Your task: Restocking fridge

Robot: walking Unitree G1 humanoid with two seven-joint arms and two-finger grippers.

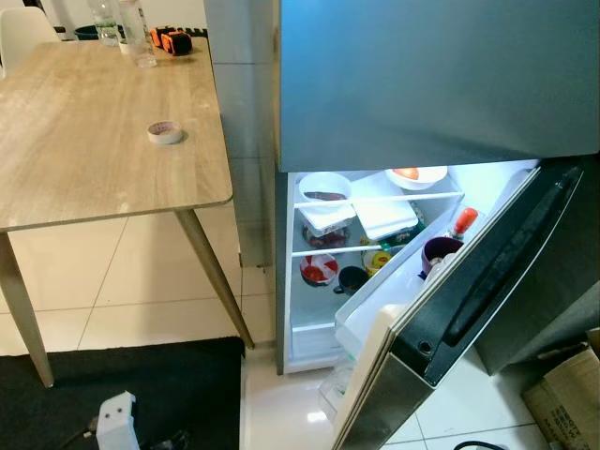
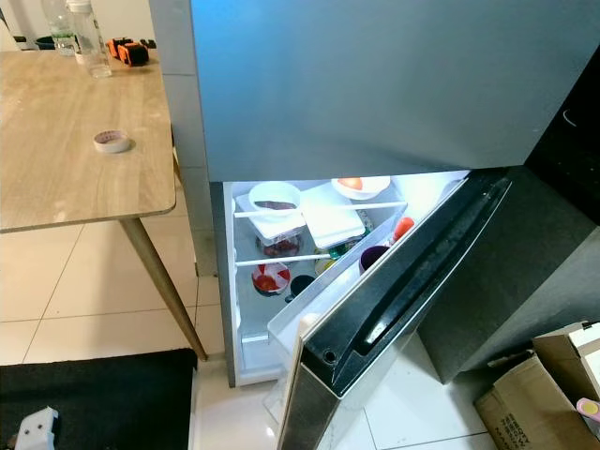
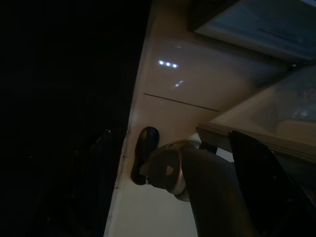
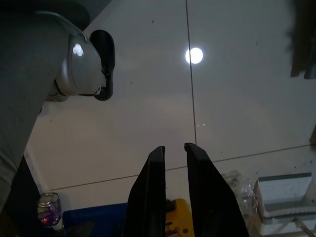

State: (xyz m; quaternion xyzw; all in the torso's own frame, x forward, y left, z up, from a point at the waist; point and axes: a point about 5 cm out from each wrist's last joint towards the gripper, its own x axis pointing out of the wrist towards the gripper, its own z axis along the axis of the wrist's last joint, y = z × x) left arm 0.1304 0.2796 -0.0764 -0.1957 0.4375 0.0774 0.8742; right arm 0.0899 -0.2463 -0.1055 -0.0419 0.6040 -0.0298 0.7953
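Note:
The grey fridge (image 1: pixel 431 84) stands ahead with its lower door (image 1: pixel 487 281) swung open toward me. Lit shelves hold a white bowl (image 1: pixel 324 187), a bowl with something orange (image 1: pixel 415 175), white lidded containers (image 1: pixel 384 217), a red-patterned bowl (image 1: pixel 319 269) and a dark mug (image 1: pixel 352 278). The door rack carries a red-capped bottle (image 1: pixel 462 223) and a purple cup (image 1: pixel 439 251). My left gripper (image 3: pixel 169 133) hangs in shade over the floor beside my foot (image 3: pixel 145 153), fingers apart. My right gripper (image 4: pixel 174 147) hangs over pale tiles, fingers close together and empty.
A wooden table (image 1: pixel 84 141) at the left holds a tape roll (image 1: pixel 165 132) and bottles (image 1: pixel 136 33). A black mat (image 1: pixel 122 394) lies below it. A cardboard box (image 2: pixel 534 398) sits at the right. A can (image 4: pixel 48 207) and a white box (image 4: pixel 286 202) lie on the floor.

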